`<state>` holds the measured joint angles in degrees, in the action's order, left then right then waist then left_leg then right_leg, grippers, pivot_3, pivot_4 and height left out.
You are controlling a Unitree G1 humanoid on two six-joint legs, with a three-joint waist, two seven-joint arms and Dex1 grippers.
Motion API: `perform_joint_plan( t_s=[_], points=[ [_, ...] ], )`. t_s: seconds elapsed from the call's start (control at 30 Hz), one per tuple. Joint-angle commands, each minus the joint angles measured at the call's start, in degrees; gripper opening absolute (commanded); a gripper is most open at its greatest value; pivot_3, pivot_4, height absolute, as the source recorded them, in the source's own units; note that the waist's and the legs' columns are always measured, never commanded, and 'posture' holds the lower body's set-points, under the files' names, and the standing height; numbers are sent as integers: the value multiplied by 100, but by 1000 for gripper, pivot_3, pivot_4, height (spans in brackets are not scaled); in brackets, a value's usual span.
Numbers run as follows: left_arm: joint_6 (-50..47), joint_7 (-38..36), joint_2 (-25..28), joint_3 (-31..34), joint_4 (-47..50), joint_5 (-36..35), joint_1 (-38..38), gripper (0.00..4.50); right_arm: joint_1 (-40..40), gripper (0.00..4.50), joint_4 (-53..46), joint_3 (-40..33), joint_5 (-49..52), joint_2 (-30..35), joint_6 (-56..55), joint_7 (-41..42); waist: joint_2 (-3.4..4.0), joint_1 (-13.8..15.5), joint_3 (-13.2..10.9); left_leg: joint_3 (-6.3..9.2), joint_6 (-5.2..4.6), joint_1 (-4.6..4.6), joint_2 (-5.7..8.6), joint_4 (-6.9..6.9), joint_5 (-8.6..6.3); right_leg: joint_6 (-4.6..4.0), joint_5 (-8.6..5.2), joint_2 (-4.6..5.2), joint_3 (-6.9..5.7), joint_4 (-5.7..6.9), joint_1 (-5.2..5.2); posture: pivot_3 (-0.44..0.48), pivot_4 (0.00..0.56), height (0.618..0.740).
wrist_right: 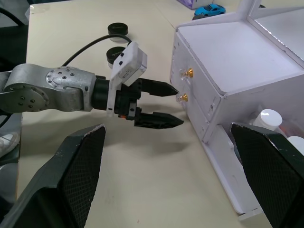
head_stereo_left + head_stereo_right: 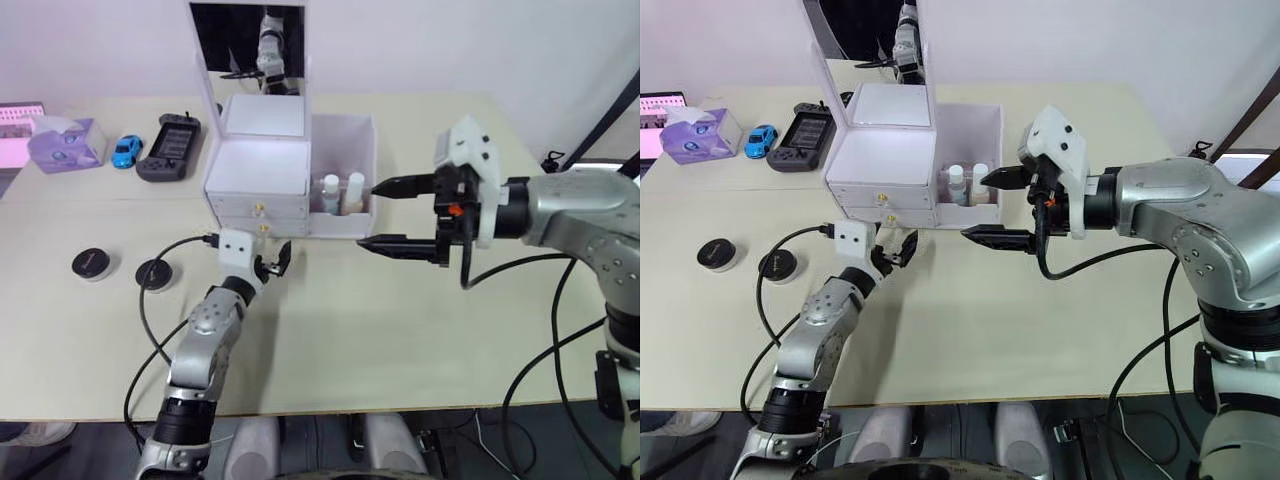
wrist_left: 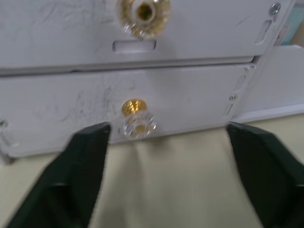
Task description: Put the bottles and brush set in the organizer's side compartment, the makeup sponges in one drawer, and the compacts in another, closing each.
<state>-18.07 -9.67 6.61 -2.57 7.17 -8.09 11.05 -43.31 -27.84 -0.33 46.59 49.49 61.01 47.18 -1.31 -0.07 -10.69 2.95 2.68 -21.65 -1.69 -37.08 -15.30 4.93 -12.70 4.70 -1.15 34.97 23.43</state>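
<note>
The organizer (image 2: 262, 185) is set toward the table's (image 2: 400, 330) far edge, drawers shut, two bottles (image 2: 341, 192) upright in its side compartment (image 2: 345, 175). Two compacts (image 2: 122, 268) are left near the left edge. The left gripper (image 2: 272, 262) is spread before the lower knob (image 3: 137, 123); the right gripper (image 2: 388, 215) is held wide open beside the compartment. A tissue box (image 2: 66, 143), toy car (image 2: 126, 150) and game console (image 2: 171, 146) are ranged along the far-left edge.

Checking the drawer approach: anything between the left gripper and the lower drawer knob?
Nothing visible. The left gripper is open and faces the lower drawer knob of the organizer, with bare table between them. Both compacts lie off to its left, clear of that line.
</note>
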Motion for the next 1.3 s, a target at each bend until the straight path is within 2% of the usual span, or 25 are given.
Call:
perform_joint_plan(
  t_s=[0.03,0.27,0.37,0.5,0.53,0.87,0.97,1.13,1.3],
  points=[
    [285,-17,-35,-12,17,81,157,3239,-194,4500,-160,-128,94,16,25,-57,0,24,0,0,0,0,0,0,0,0,0,0,0,0,0,0,150,740],
    [454,27,-80,26,-35,189,195,3239,-226,4500,-174,-34,5,13,21,-93,0,77,0,0,0,-5,0,2,0,0,0,0,0,-2,4,0,150,740],
    [475,7,-85,7,-59,205,199,2334,-240,4500,-176,23,-44,2,-13,-90,0,80,0,0,0,-8,0,0,0,0,0,0,-1,-4,5,0,150,740],
    [442,-27,-57,-57,-43,285,185,252,-296,4500,-117,131,-167,27,-100,-56,1,88,0,1,0,-10,0,2,0,0,0,0,-2,-5,7,0,150,740],
    [425,-39,-50,-81,-36,316,179,28,-316,4500,-102,162,-203,27,-131,-41,1,89,0,2,0,-11,0,1,0,0,0,0,-3,-5,7,0,150,740],
    [316,-123,-40,-79,119,318,32,28,-370,4500,28,298,-453,-33,-311,5,2,85,0,4,0,-17,0,1,0,0,0,1,-4,-10,7,0,150,740],
    [350,-158,-136,6,242,145,-14,860,-384,4500,51,301,-468,-90,-325,-20,2,81,0,4,0,-21,0,1,0,0,0,0,-5,-13,9,0,150,740],
    [234,-46,-197,93,283,123,39,3374,-503,4500,81,298,-446,-258,-246,-76,2,78,0,8,0,-32,0,1,0,0,0,0,-8,-14,19,0,150,740],
    [99,80,-275,108,177,152,33,3374,-559,4500,86,303,-426,-280,-145,-55,2,78,0,16,0,-46,0,0,0,0,1,0,-15,-14,28,0,150,740]
  ],
)
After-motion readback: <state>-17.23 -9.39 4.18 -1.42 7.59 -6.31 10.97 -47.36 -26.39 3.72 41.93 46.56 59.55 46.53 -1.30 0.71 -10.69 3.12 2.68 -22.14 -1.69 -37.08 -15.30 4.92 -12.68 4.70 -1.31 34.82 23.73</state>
